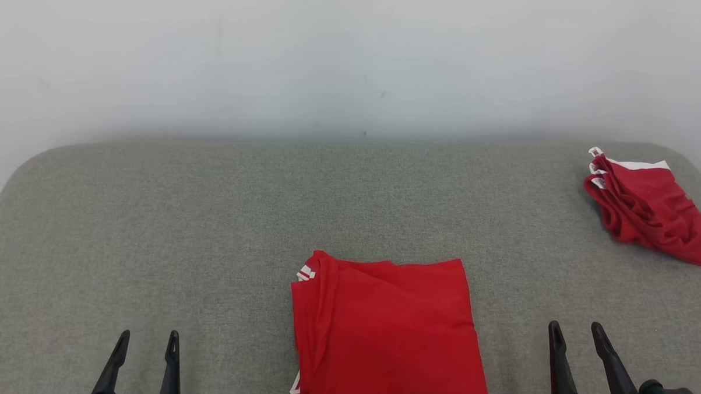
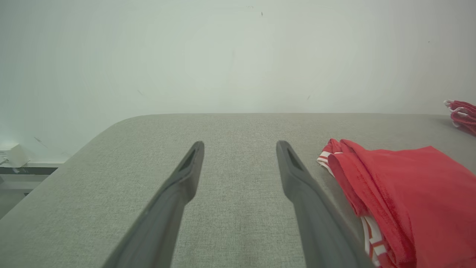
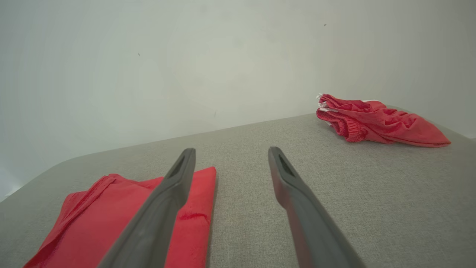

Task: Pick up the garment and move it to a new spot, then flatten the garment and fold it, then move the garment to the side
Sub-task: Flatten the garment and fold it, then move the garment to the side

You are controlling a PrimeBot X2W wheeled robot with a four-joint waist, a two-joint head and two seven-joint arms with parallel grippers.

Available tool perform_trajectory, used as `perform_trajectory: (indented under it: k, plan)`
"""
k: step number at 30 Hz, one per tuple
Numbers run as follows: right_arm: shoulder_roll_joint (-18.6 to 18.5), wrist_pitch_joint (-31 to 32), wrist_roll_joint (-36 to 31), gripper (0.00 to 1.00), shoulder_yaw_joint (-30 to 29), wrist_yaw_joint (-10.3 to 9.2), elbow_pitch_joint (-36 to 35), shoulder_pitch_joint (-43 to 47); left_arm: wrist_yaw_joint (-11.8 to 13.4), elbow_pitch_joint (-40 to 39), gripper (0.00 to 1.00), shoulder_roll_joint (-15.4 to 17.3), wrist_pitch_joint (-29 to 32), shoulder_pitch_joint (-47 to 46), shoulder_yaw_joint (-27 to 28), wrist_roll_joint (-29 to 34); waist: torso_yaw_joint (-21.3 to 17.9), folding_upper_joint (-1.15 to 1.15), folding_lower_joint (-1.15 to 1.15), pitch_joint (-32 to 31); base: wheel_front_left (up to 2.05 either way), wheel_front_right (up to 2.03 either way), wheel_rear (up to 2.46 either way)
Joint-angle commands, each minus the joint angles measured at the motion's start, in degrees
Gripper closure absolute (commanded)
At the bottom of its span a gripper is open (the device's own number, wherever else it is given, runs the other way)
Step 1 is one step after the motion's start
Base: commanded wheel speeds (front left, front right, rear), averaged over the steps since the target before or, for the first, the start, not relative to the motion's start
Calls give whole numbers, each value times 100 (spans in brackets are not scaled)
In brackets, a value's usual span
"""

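Folded red garment lies between left pincer and right pincer (both spread wide, empty).

No readable text
The folded red garment shows only plain white stripes at its edge; no letters, numbers or labels can be made out.

A grey fabric-covered surface with rounded far corners stretches out before me. Two things lie directly on it — a folded red garment, flat and roughly square, near my edge at about the middle, white-striped trim peeking at its left side, and a bunched red garment well apart, by the far right corner
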Motion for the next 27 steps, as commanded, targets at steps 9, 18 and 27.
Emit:
perform_trajectory:
  k: [9, 18, 27]
  plan:
    - [41, -10, -158, 0, -87, -14, -85, 257, 107, 53, 0, 113, -17, 163, 51, 186, 67, 0, 0, -80, 0, 0, 0]
    - [-86, 246, -232, 0, 260, -14, 311, -222, 166, 5, 0, 44, -17, 159, 50, 96, 160, 0, 0, -17, 0, 0, 0]
    - [-62, 632, -315, 0, 482, -14, 1390, -1208, 117, 88, 0, 13, -17, -83, -53, 48, 510, 0, 0, 170, 0, 0, 0]
